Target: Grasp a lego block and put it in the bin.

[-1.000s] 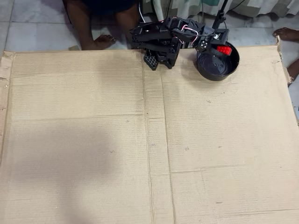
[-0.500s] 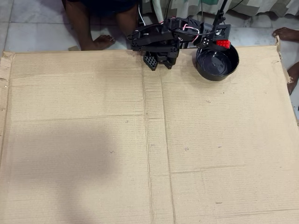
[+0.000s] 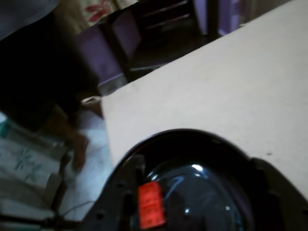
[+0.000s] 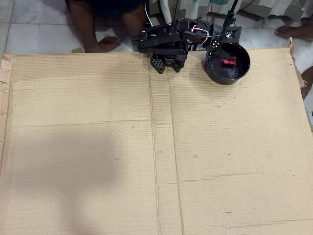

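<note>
1. Cardboard (image 4: 156,147) takes up nearly the whole overhead view, a big flattened sheet with a seam running down the middle and a soft shadow over its lower left part. In the wrist view the same sheet (image 3: 231,86) shows as a pale slab running off behind the bin, with tiled floor past its edge.

2. Arm (image 4: 168,41) is next in size: a black folded-up thing sitting at the top edge of the cardboard, just left of the bin in the overhead view, with red and white wires on top of it. Somebody's bare legs and a foot (image 4: 108,44) are on the floor further left of the bin, off the cardboard.

3. Bin (image 4: 243,66) is the round glossy black bowl at the top edge of the cardboard, right beside the arm. From the wrist camera you look into it at a slant, thick rim (image 3: 183,137) curving across the bottom half of the picture, with light glinting off the inside.

4. Gripper (image 4: 226,40) hangs over the bin's far rim in the overhead view. Its fingers look spread apart and there's nothing between them. In the wrist view the dark shapes on either side of the bin are blurry, so that one doesn't settle much.

5. Lego block (image 4: 228,61) is the tiny red brick lying inside the bin, loose, a bit up from the bin's centre in the overhead view. In the wrist view it (image 3: 151,205) sits at the bin's lower left, near the inside wall.
</note>
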Robot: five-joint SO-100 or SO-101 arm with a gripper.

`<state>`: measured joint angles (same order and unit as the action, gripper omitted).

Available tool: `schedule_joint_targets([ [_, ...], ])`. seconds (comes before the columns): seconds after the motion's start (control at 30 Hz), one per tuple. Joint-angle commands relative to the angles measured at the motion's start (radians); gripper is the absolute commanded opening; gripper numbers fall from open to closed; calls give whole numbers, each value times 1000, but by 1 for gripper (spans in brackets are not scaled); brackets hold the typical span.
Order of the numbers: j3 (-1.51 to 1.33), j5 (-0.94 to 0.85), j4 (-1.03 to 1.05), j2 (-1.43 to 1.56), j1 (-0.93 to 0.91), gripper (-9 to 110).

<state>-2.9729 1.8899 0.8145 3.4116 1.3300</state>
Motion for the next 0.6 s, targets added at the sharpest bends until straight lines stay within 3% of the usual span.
schedule_joint_targets([
  [0.0,3,5,3,6,-75,25],
  [0.57,-176,5,-9,6,-907,24],
])
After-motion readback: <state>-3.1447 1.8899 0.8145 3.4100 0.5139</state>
